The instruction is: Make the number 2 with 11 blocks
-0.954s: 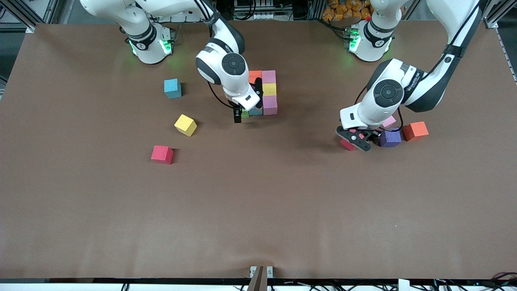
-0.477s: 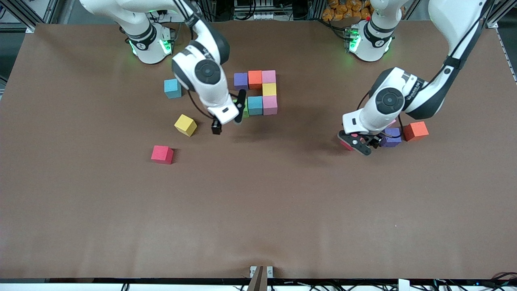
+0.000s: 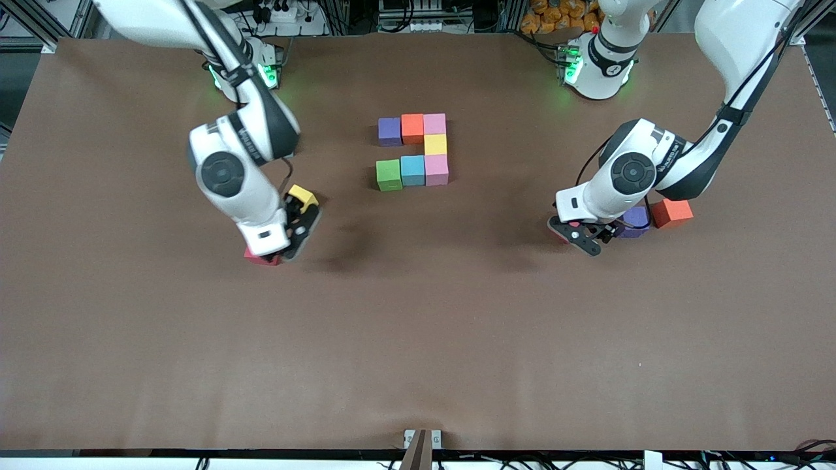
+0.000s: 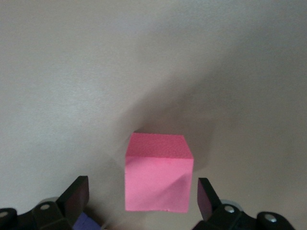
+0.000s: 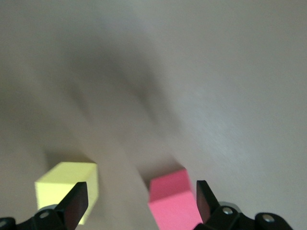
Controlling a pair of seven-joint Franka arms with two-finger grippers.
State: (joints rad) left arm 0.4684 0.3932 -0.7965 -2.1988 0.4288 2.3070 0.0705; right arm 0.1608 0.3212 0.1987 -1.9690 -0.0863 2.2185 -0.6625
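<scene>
Seven blocks lie joined in a partial number 2 (image 3: 413, 149) at mid-table: purple, orange and pink in the top row, yellow under the pink, then pink, blue and green (image 3: 388, 175). My right gripper (image 3: 290, 230) is open, well above the table between a yellow block (image 3: 302, 194) and a red block (image 3: 260, 258); the red block (image 5: 172, 201) lies just inside one finger and the yellow block (image 5: 67, 184) beside the other. My left gripper (image 3: 580, 235) is open and straddles another red block (image 4: 158, 177), not touching it.
A purple block (image 3: 633, 220) and an orange block (image 3: 671, 212) sit beside the left gripper, toward the left arm's end. The right arm covers the table near its base. The wide half of the table nearer the front camera is bare brown surface.
The right arm left the green block in the number and swung toward its own end, rising over the yellow and red blocks. The left gripper sank slightly around its red block.
</scene>
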